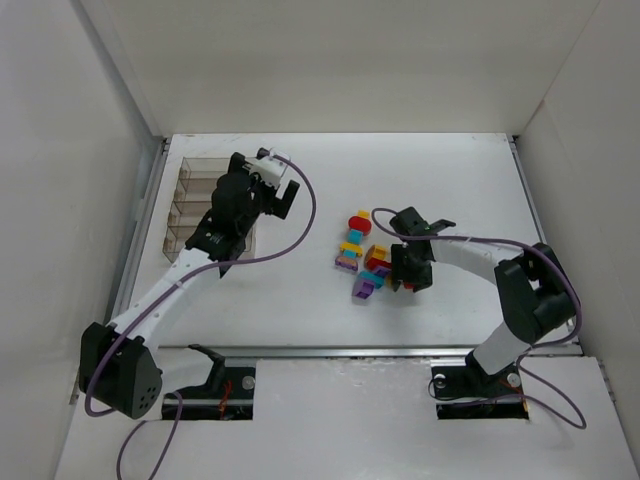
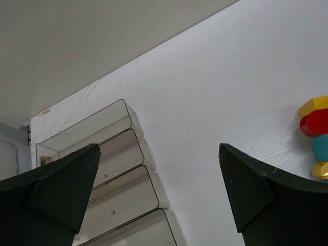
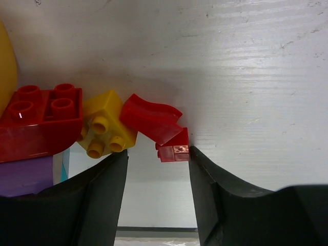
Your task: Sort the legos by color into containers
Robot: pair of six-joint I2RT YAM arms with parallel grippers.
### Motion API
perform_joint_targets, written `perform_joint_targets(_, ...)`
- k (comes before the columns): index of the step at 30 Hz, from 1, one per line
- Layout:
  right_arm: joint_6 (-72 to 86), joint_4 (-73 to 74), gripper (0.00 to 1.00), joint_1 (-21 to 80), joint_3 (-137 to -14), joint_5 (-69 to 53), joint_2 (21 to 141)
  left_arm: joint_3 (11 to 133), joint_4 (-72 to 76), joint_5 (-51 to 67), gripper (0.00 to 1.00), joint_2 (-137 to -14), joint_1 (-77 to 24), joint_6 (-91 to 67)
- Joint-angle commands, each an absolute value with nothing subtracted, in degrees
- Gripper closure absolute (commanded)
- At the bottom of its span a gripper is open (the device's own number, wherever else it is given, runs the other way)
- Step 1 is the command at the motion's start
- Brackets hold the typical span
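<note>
Right gripper point(image 3: 159, 154) sits closest to the lens. I note its black fingers point(image 3: 97, 200) are part-way apart and clamped on nothing. A red curved brick point(image 3: 151, 119) lies at their tips and touches one finger.

Organizer point(image 1: 188, 205): far left of the table point(image 1: 450, 180), four long parallel compartments, clear smoke-tinted plastic with rounded corners. The left arm point(image 1: 180, 285) covers its near corner in the top view. From the left wrist, the compartment ends point(image 2: 128, 148) show only bare floors. I cannot judge the rest.

Left gripper point(image 2: 159, 169): fully released, holding nothing, raised just beside the organizer's right edge.

Legos point(image 1: 362, 255): all loose in one tight cluster on the table, right of centre and well apart from the organizer. The right gripper is down at the cluster's near right edge. I record a red four-stud brick point(image 3: 43, 120), a yellow brick point(image 3: 105, 128) tipped with its studs toward the lens, and a purple one point(image 3: 25, 174) partly hidden by a finger.

Surroundings: white walls point(image 1: 60, 150) on three sides, and purple cables point(image 1: 300, 225) looping from both arms. The painted tabletop shows fine grain and scuffs.
</note>
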State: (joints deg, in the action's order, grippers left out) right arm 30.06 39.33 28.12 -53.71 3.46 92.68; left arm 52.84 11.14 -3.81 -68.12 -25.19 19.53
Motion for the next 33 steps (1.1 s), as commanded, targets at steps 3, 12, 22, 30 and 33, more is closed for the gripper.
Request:
perform_joint_targets(3,31.6,36.1,0.44,28.0,-53.7,7.0,94.9,51.9,14.2,-4.8,0.0,-65.9,-25.4,19.2)
perform_joint_targets(12,29.6,37.2,0.52,28.0,-57.2,10.0,98.0,51.9,14.2,-4.8,0.0,-65.4,-25.4,19.7)
perform_joint_targets(22,29.6,39.9,1.0,28.0,-56.0,10.2,94.0,51.9,13.6,-5.4,0.0,-64.9,-25.4,19.7)
perform_joint_targets(30,23.2,56.8,1.0,36.4,-74.5,17.3,88.3,53.3,9.7,-18.1,0.0,-64.9,-25.4,21.6)
perform_joint_targets(33,19.2,56.1,1.0,36.4,-87.0,15.2,88.9,54.4,7.3,-20.3,0.0,-63.8,-21.7,19.0)
